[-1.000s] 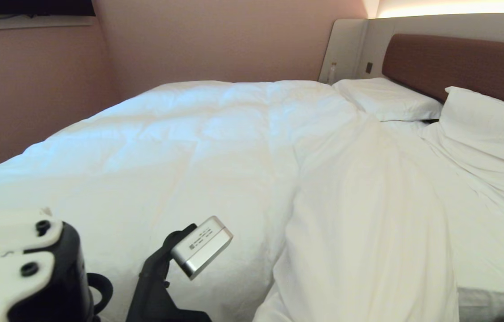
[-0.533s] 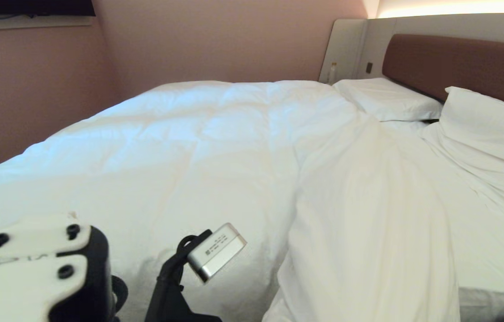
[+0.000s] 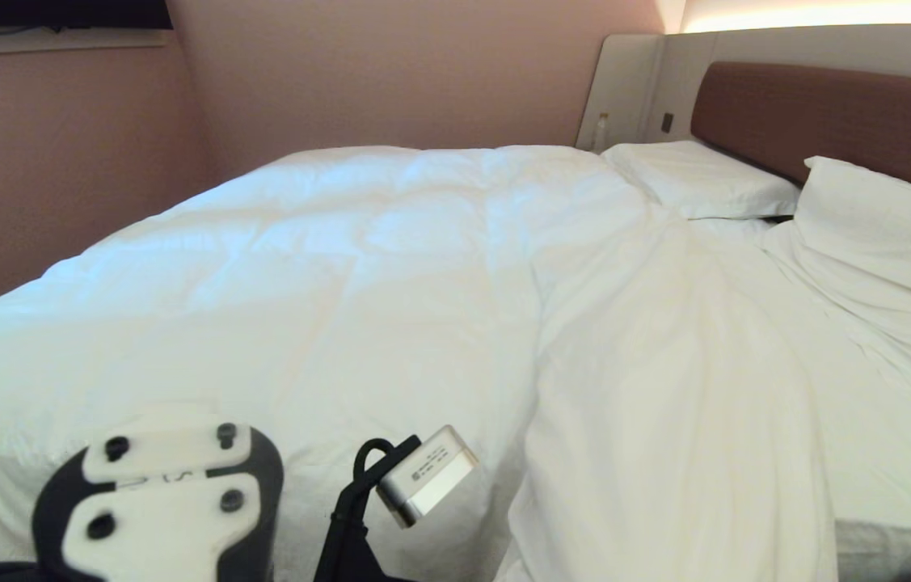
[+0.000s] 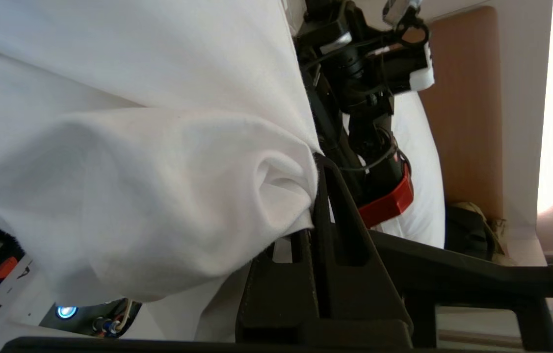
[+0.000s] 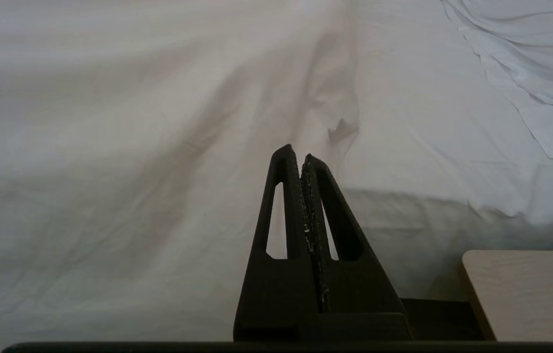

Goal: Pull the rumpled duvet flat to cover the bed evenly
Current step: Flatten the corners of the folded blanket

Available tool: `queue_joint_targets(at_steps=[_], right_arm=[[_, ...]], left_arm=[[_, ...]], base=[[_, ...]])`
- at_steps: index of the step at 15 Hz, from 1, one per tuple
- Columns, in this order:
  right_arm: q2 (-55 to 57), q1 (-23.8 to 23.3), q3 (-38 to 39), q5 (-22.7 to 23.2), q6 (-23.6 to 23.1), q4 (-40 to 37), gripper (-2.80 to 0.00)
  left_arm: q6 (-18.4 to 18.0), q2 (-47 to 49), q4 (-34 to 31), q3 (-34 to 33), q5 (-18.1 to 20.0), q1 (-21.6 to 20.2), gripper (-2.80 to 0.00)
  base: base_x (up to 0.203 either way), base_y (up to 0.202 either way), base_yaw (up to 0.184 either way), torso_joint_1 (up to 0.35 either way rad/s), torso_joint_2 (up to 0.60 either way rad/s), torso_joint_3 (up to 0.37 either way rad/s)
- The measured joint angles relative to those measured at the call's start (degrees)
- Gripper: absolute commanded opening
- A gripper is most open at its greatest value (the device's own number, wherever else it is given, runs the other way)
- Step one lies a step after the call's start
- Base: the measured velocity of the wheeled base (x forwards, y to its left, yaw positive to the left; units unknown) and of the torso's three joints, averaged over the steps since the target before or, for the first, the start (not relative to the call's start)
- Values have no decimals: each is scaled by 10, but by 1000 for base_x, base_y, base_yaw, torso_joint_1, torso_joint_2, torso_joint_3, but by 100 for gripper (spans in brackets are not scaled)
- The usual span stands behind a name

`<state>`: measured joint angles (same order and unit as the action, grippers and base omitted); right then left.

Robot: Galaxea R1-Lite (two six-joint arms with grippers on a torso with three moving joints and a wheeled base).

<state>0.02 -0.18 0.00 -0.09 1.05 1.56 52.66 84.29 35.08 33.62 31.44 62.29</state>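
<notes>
Duvet (image 3: 326, 283) flat across left bed (image 3: 900, 558); right side uncovered. Left gripper (image 4: 313, 196) pinches duvet edge; right gripper (image 5: 301, 162) pressed together, empty.

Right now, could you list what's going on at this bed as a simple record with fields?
Place: bedroom, brown headboard against the wall
Bed: its near edge shows a bare mattress corner
Duvet: puffy, white, spread over most of the bed, with a long raised fold toward the pillows
Pillows: two, white, by the headboard
Left gripper: shut on a bunched edge of the duvet, low at the near side of the bed
Right gripper: shut, holding nothing, pointing toward the bed
Job state: duvet not yet flat
</notes>
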Motion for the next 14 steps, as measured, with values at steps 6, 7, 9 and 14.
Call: queue_joint_targets(at_steps=[6, 7, 9, 14], right_arm=[[0, 0, 0, 0, 0, 0, -280], [0, 0, 0, 0, 0, 0, -280], [0, 0, 0, 0, 0, 0, -280], [0, 0, 0, 0, 0, 0, -280]], left_arm=[[-13, 55, 2, 13, 43, 0, -280], [-13, 62, 1, 16, 43, 0, -280], [-13, 72, 1, 21, 43, 0, -280], [-13, 90, 2, 32, 43, 0, -280]], base=[[0, 0, 0, 0, 0, 0], [0, 0, 0, 0, 0, 0], [0, 0, 0, 0, 0, 0], [0, 0, 0, 0, 0, 0]])
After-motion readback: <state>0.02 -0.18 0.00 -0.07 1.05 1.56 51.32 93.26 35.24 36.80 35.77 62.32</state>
